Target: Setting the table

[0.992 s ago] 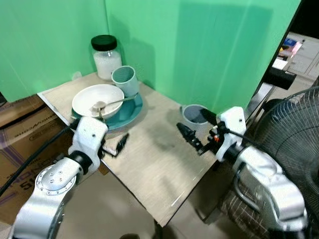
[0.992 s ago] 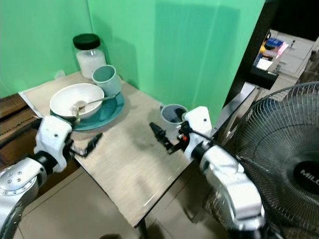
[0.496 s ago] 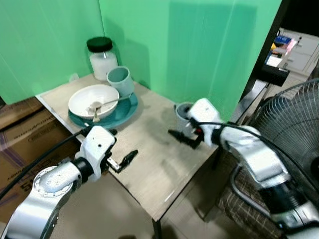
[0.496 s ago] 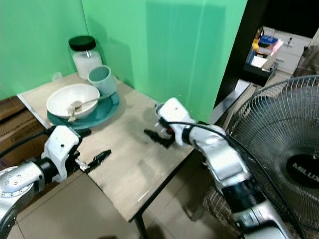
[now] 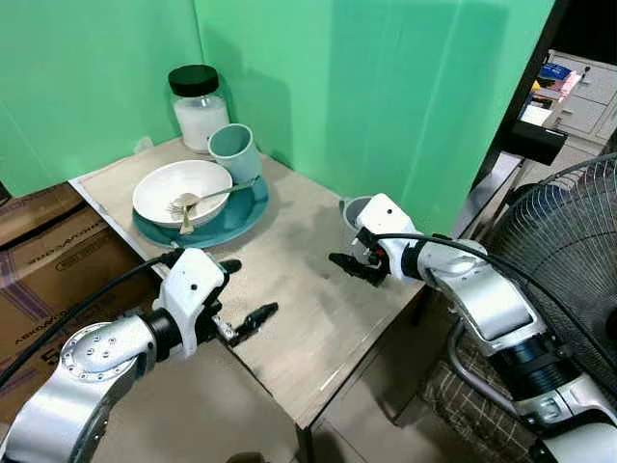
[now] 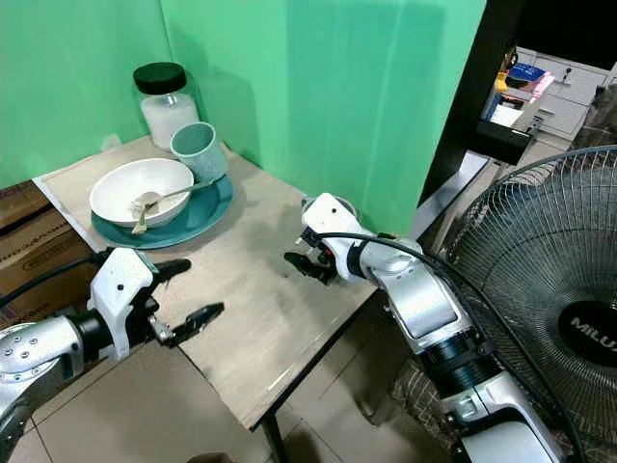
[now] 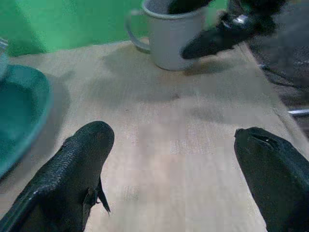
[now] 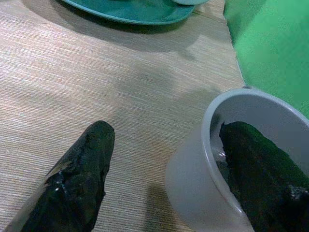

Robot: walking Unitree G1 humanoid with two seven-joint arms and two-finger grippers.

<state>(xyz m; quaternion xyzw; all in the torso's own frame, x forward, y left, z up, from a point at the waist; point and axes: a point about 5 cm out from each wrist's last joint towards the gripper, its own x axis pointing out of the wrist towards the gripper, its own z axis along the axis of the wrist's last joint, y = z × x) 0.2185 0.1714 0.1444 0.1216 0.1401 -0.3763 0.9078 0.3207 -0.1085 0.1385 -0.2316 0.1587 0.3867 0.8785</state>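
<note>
Two pincers work over the wooden counter (image 5: 308,289). The right pincer (image 8: 164,179) straddles the wall of the grey mug (image 8: 212,159) near the counter's far right edge: one finger is inside the mug, the other outside in the air above the wood, not yet clamped on the wall. The left pincer (image 7: 178,169) hovers at the counter's near edge, fingers spread wide and holding nothing. At the far left a white bowl (image 5: 183,188) with a spoon (image 5: 207,200) sits on a teal plate (image 5: 241,217), a pale green cup (image 5: 234,152) touching its rim, a black-lidded jar (image 5: 198,95) behind.
</note>
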